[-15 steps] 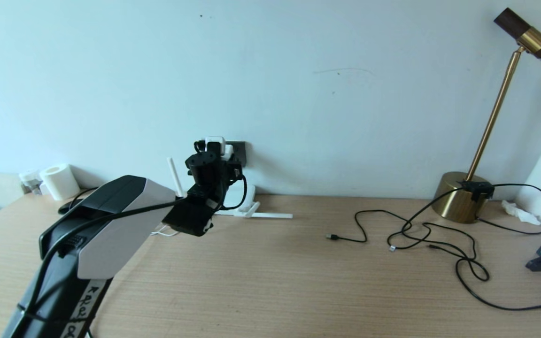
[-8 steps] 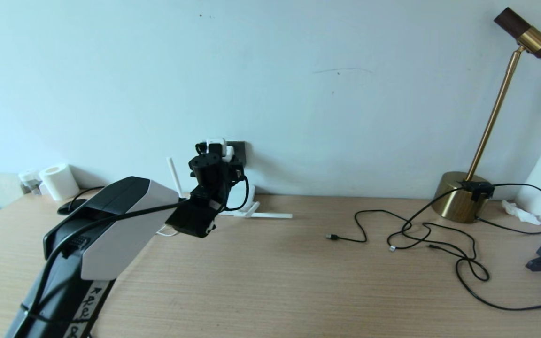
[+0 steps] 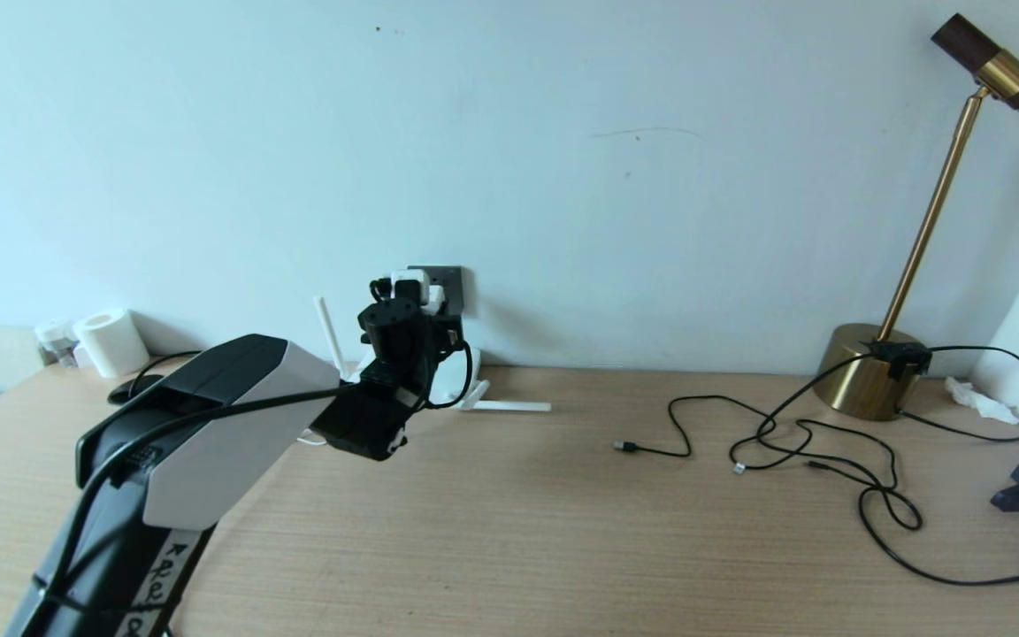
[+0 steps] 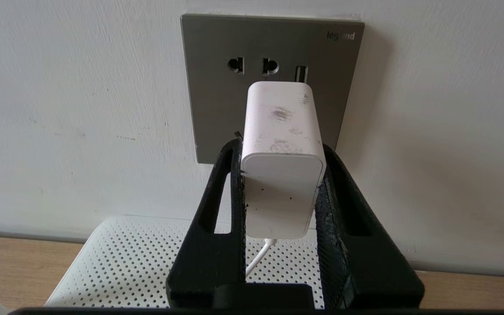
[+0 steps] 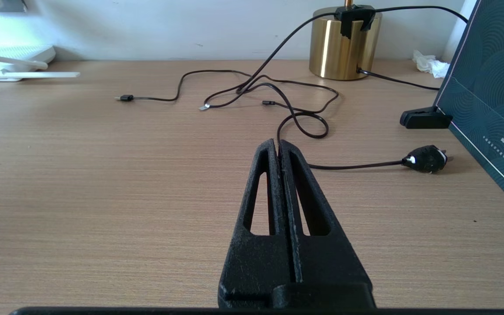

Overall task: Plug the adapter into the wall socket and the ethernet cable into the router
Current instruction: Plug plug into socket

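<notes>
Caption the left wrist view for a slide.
Left hand grips the adapter against the wall socket, above the router.

Left gripper clamps adapter vs wall socket; router below.

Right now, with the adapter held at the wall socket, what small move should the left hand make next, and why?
Probably push straight toward the wall. The left hand grips the adapter, whose front sits against the wall socket below its top holes; whether it is fully seated cannot be seen.
</notes>
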Available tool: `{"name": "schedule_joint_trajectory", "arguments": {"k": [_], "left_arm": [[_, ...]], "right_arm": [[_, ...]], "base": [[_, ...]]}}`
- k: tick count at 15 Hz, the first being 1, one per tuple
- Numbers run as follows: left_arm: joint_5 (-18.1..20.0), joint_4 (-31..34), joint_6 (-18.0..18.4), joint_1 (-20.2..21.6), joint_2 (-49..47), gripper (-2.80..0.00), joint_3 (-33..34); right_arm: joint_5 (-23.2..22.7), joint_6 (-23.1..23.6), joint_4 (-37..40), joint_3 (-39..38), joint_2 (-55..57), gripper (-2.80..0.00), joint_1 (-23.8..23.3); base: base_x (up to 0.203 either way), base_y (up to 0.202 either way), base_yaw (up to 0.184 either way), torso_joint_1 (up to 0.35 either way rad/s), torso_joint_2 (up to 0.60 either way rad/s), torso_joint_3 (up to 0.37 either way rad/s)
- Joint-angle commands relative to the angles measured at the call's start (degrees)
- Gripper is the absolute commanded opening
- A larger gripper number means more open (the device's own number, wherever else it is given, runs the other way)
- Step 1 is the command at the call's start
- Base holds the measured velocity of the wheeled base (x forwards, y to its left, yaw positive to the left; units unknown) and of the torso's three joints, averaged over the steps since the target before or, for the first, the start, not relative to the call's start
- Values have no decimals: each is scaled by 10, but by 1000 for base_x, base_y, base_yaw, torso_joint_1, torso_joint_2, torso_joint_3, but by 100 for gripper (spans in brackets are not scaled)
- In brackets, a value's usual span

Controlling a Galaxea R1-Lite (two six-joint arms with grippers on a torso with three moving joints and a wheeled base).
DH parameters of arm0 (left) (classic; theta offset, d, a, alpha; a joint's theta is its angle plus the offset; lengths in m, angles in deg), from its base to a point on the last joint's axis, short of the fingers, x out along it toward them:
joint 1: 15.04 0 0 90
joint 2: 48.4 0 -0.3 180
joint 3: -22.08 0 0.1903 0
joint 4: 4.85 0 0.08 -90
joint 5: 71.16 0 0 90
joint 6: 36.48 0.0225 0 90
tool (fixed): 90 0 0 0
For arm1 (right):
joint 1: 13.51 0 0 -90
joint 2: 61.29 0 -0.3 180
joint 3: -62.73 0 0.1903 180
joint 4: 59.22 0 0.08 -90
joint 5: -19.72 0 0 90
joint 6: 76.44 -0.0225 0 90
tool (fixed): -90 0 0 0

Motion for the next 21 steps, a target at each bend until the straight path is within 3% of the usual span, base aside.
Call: {"name": "schedule_joint_trajectory", "arguments": {"k": [1,21], "left_arm": [[-1,-5,0,-1,8,-280,14],[-1,-2,0,13,16,-280,13]], "right_arm": [[0,0,0,-6,0,-280,0],[0,0,0,-6,0,-280,0]], "base": [[0,0,0,0,0,0],[0,0,0,0,0,0]]}}
